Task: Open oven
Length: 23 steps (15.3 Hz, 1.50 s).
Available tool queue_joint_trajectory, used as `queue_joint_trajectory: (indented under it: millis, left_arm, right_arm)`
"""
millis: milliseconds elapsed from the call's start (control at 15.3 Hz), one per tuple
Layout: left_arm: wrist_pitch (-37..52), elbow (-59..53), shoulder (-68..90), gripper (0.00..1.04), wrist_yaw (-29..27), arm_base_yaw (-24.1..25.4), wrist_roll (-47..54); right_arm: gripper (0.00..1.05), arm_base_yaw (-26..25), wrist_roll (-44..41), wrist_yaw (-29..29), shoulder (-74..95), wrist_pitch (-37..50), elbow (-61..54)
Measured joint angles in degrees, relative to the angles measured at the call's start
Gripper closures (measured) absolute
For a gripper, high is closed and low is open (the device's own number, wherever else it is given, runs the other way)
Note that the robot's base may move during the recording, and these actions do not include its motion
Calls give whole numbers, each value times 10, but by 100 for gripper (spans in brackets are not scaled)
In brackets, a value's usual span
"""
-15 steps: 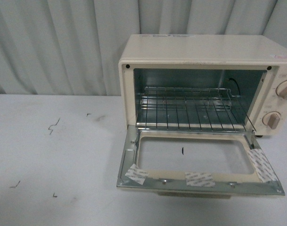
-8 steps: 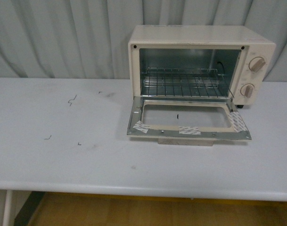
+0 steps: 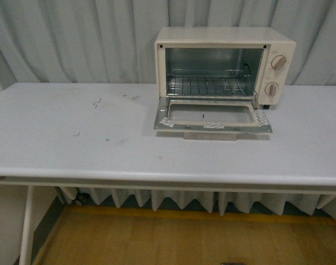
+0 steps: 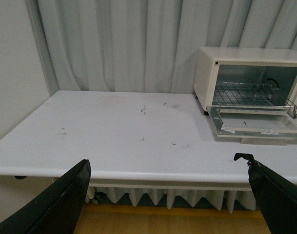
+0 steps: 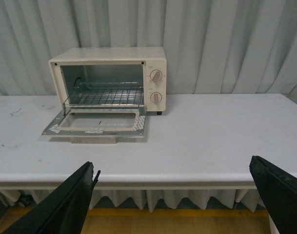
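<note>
The cream-white oven [image 3: 223,36] stands at the back of the white table [image 3: 101,149], right of the middle. Its glass door [image 3: 212,117] is dropped down flat and the wire rack [image 3: 209,85] shows inside. Two round knobs [image 3: 278,62] are on its right side. The oven also shows in the left wrist view [image 4: 246,58] and the right wrist view [image 5: 109,56]. My left gripper [image 4: 168,187] is open and empty, back off the table's front edge. My right gripper [image 5: 175,195] is open and empty, also off the front edge. Neither arm shows in the front view.
A grey pleated curtain [image 3: 74,38] hangs behind the table. Small dark marks [image 3: 96,102] lie on the table's left half. A wooden floor [image 3: 156,237] shows below the table's front edge, with a table leg [image 3: 25,221] at the left.
The front view has drawn back from the oven: it now looks smaller and farther, and the table's front edge and the floor have come into view. The door stays dropped open.
</note>
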Motion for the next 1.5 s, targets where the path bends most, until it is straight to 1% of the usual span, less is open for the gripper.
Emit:
queue_joint_trajectory:
  millis: [1504]
  left_arm:
    - [-1, 0, 0, 7, 0, 0, 1]
  right_arm:
    - [6, 0, 0, 0, 0, 0, 0]
